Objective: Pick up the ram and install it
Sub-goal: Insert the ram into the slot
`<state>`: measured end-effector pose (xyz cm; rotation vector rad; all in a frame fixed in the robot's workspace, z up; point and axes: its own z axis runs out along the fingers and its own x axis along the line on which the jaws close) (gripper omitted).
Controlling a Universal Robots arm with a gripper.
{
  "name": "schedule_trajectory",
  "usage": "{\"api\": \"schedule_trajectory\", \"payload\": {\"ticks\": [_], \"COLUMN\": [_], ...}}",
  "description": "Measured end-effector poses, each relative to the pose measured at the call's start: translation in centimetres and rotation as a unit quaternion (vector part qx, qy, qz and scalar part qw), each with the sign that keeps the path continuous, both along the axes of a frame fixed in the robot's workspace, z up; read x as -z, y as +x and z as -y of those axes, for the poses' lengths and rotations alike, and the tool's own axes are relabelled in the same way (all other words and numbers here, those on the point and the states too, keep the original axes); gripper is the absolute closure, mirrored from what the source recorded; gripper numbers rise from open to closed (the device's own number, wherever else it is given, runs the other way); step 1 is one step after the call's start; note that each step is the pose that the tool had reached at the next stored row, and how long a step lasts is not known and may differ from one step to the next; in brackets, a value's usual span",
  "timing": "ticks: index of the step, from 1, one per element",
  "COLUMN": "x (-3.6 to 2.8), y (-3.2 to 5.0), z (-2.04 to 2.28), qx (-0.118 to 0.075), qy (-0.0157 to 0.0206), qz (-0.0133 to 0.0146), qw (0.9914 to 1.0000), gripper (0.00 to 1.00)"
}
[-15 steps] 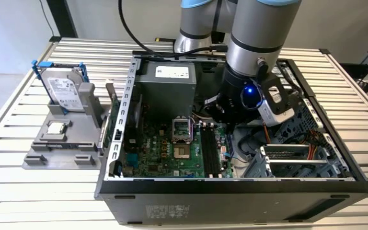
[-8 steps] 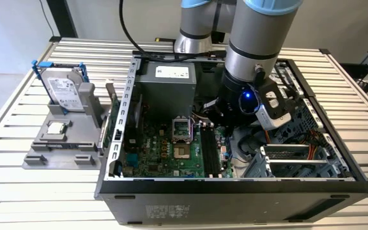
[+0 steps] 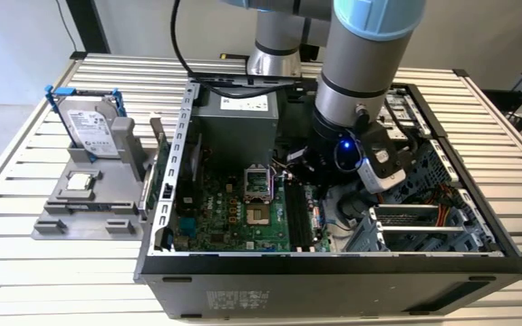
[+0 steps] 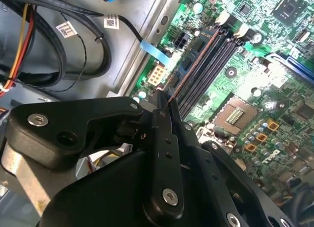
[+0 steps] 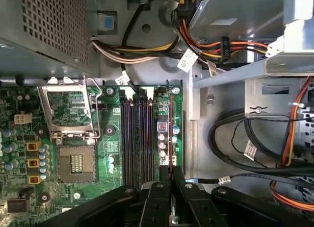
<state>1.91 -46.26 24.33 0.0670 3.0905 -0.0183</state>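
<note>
My gripper [image 3: 303, 170] reaches down into the open computer case [image 3: 334, 263], over the green motherboard [image 3: 234, 210]. In both wrist views its black fingers [image 5: 158, 197] are shut on the ram [image 5: 170, 134], which appears edge-on as a thin brownish strip [image 4: 194, 65]. The ram stands upright over the edge of the board, beside the dark empty slots [image 5: 137, 138] and close to the case's metal wall. It is not yet lined up with a slot. The same slots [image 4: 211, 60] run away from the fingertips [image 4: 164, 107] in the second wrist view.
The CPU socket [image 5: 73, 158] lies open beside the slots. Cable bundles [image 5: 245, 148] and a drive cage [image 3: 415, 231] crowd the other side of the gripper. The power supply [image 3: 234, 125] stands at the back. At the exterior view's left, a grey fixture [image 3: 84, 204] holds a hard drive [image 3: 89, 125].
</note>
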Motion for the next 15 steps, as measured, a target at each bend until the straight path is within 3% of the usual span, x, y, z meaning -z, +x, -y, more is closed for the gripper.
{"api": "schedule_trajectory", "payload": {"ticks": [8, 15], "x": [0.45, 1.61], "y": [-0.28, -0.70], "z": [-0.01, 0.00], "qx": [0.000, 0.002], "qy": [0.0001, -0.0001], "qz": [-0.0013, -0.0013], "qw": [1.00000, 1.00000], "gripper": [1.00, 1.00]}}
